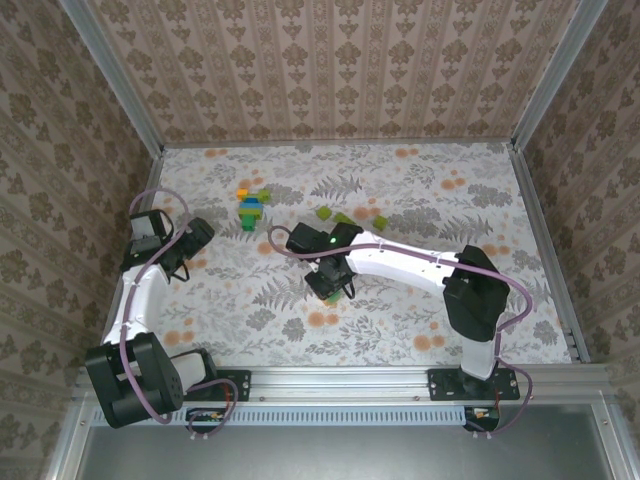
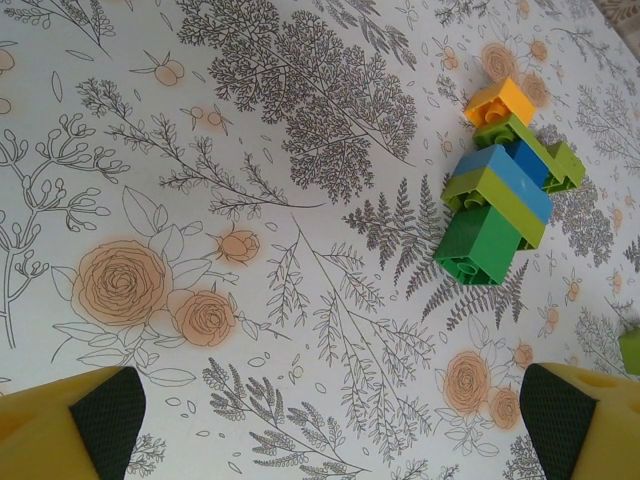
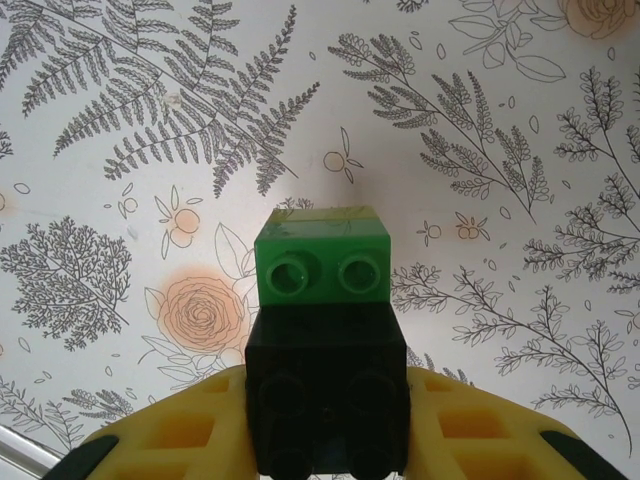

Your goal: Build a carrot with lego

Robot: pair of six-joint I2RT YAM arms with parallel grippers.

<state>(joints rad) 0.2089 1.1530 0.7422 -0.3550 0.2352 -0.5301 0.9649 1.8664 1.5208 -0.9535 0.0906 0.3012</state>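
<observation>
Right claw [image 3: 325,435]: pinching a black brick [image 3: 326,385] between its yellow fingers [image 3: 180,430]. A dark green brick [image 3: 322,255] is stacked on the black one's far end, pointing out over the flowered counter [image 3: 480,120]. Overhead, the right arm [image 1: 400,262] reaches left from its base at lower right, elbow bent, wrist at frame centre.

Left claw [image 2: 330,440]: spread wide, nothing between the pads [image 2: 105,420], aimed down at the counter. The left arm [image 1: 135,300] is folded at frame left.

A yellow, green and blue build [image 2: 500,190] lies at upper right of the left wrist view. Overhead, loose lime-green bricks [image 1: 345,217] lie just above the right claw, to the right of the build.
</observation>
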